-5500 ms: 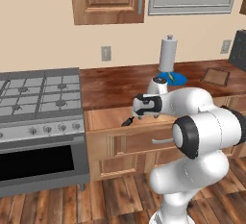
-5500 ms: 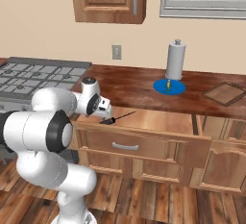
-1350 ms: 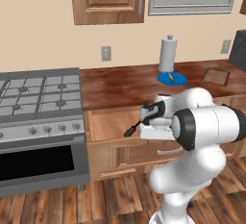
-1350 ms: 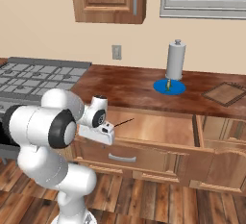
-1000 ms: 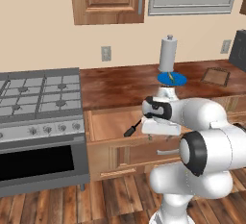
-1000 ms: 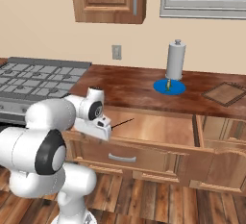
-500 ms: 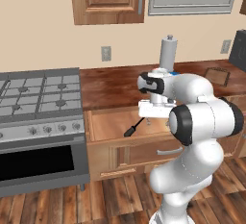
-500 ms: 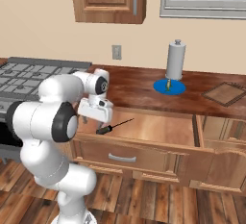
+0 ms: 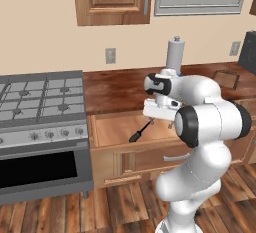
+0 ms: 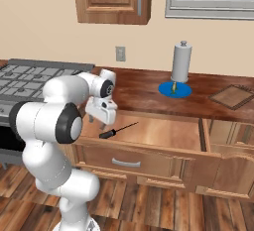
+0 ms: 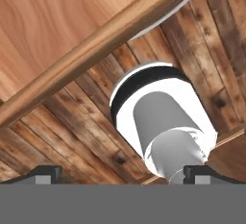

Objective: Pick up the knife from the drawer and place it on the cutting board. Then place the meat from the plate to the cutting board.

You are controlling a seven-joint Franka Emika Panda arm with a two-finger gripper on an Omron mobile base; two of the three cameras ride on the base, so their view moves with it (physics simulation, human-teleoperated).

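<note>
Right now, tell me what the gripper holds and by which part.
Nothing. The gripper hangs open above the drawer; the knife lies on the drawer floor, apart from the fingers.

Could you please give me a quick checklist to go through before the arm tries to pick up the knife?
1. Drawer open enough to reach in: ok.
2. Knife in view, lying flat on the drawer floor, nothing on it: ok.
3. Gripper holding nothing: ok; the knife lies apart from it.
4. Gripper lined up over the black handle: not ok; it hangs beside the handle end, nearer the drawer's edge.
5. Jaws wide enough for the handle: cannot tell.
6. Cutting board free to take the knife: ok; its top is bare. The meat sits on the plate.
</note>
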